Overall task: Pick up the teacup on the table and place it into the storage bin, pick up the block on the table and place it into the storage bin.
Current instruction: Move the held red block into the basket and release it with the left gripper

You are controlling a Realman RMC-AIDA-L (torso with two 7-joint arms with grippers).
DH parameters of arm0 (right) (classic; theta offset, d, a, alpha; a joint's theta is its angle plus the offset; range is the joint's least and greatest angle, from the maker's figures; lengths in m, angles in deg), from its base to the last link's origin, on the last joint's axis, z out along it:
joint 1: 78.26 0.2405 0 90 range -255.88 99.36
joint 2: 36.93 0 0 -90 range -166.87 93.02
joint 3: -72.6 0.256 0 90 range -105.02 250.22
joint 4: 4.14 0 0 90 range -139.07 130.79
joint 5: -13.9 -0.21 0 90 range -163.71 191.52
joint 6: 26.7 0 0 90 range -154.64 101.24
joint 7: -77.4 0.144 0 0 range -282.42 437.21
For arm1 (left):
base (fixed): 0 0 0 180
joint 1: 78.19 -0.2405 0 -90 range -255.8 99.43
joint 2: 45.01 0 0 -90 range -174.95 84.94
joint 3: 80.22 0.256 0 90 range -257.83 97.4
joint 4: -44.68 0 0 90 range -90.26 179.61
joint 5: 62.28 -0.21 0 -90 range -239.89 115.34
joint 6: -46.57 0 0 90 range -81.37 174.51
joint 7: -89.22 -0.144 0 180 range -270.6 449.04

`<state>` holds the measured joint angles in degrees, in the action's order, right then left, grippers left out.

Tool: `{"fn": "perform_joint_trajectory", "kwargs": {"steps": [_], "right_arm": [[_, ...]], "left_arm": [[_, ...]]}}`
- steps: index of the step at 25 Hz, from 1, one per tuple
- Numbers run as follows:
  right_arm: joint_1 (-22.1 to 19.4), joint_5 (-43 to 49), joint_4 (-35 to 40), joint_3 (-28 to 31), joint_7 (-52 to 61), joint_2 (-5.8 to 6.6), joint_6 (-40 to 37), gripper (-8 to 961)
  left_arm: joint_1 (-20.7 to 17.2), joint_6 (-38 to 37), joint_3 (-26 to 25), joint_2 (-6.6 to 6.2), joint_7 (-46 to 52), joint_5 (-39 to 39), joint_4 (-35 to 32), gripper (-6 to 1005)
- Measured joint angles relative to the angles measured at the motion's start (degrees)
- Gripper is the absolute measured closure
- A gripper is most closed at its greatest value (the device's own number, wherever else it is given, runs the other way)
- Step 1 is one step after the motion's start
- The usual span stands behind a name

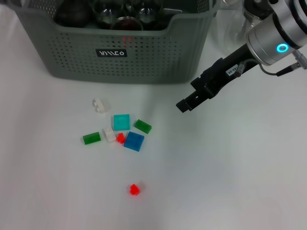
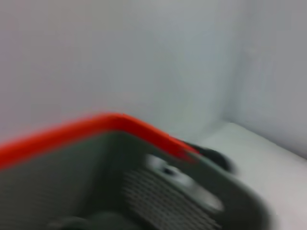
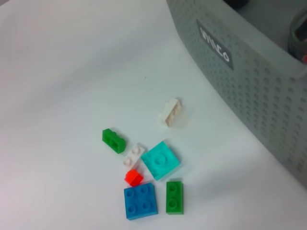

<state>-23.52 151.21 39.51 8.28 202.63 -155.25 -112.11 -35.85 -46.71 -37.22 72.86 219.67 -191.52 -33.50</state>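
The grey-green storage bin (image 1: 158, 57) stands at the back of the table, label facing me; it also shows in the right wrist view (image 3: 249, 91) and, blurred, close up in the left wrist view (image 2: 72, 177). Several small blocks lie in front of it: white (image 1: 99, 105), cyan (image 1: 121, 121), green (image 1: 142, 126), blue (image 1: 134, 141) and a lone red one (image 1: 135, 189) nearer me. The right wrist view shows the cyan block (image 3: 160, 160) and blue block (image 3: 140, 201). My right gripper (image 1: 183, 105) hangs above the table, right of the cluster, holding nothing visible. No teacup shows on the table.
Dark round things and glassware (image 1: 127, 14) lie inside the bin. A clear glass jug (image 1: 230, 28) stands to the right of the bin, behind my right arm. White tabletop (image 1: 230, 182) stretches around the blocks.
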Motion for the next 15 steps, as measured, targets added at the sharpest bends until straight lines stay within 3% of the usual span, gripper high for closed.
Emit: {"fn": "perform_joint_trajectory", "kwargs": {"steps": [2, 3, 8, 13, 15], "right_arm": [[0.01, 0.01, -0.02, -0.05, -0.32, -0.07, -0.11, 6], [0.01, 0.02, -0.01, -0.10, -0.41, -0.10, -0.29, 6], [0.10, 0.12, 0.12, -0.36, -0.98, -0.09, -0.83, 6], [0.11, 0.16, 0.13, -0.62, -1.61, 0.13, -0.96, 6], [0.18, 0.20, 0.13, -0.78, -1.87, 0.25, -0.99, 6]], "left_arm": [[3.38, 9.16, 2.09, -2.32, 3.57, -3.38, 6.19, 346], [3.38, 9.16, 2.09, -2.32, 3.57, -3.38, 6.19, 347], [12.17, 22.17, 4.48, -4.57, 7.47, -14.60, 20.89, 348], [17.25, 31.04, 5.22, -4.52, 9.56, -23.02, 30.64, 349], [19.93, 36.58, 6.88, -3.88, 11.99, -27.55, 35.95, 350]]}}
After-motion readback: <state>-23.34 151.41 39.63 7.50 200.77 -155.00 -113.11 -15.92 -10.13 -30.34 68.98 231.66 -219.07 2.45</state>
